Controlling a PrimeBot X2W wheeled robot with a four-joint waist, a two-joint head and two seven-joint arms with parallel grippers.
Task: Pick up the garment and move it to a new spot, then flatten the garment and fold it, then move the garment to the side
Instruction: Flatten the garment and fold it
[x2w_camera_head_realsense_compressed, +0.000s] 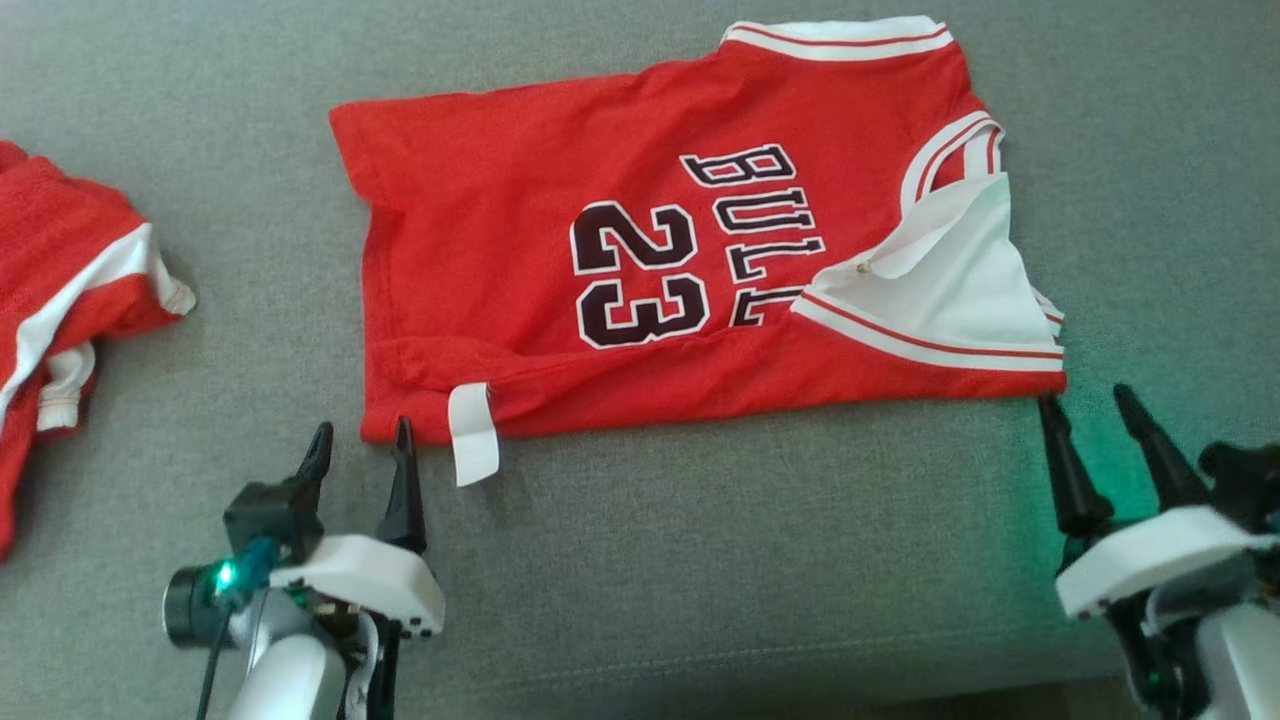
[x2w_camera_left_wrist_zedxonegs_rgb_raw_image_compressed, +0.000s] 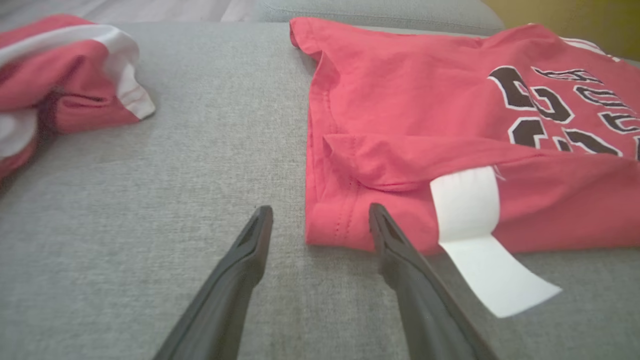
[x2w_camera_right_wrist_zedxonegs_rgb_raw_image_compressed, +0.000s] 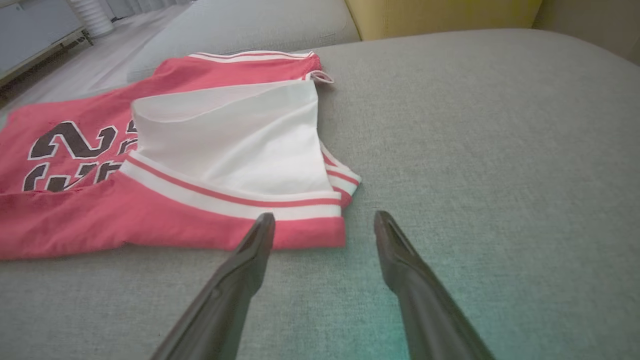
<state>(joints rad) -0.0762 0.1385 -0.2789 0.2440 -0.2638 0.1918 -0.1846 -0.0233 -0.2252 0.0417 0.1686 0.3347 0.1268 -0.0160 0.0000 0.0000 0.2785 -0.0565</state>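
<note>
The red jersey (x2w_camera_head_realsense_compressed: 480, 210) lies flat in the middle of the grey cushion (x2w_camera_head_realsense_compressed: 700, 560), near edge turned over, while the left gripper (x2w_camera_head_realsense_compressed: 362, 430) and right gripper (x2w_camera_head_realsense_compressed: 1085, 398) sit with fingers spread and empty at its two near corners, apparently so both can lift that edge together.

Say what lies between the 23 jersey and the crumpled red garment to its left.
Bare grey upholstery separates jersey from red garment, as the head view shows.
</note>
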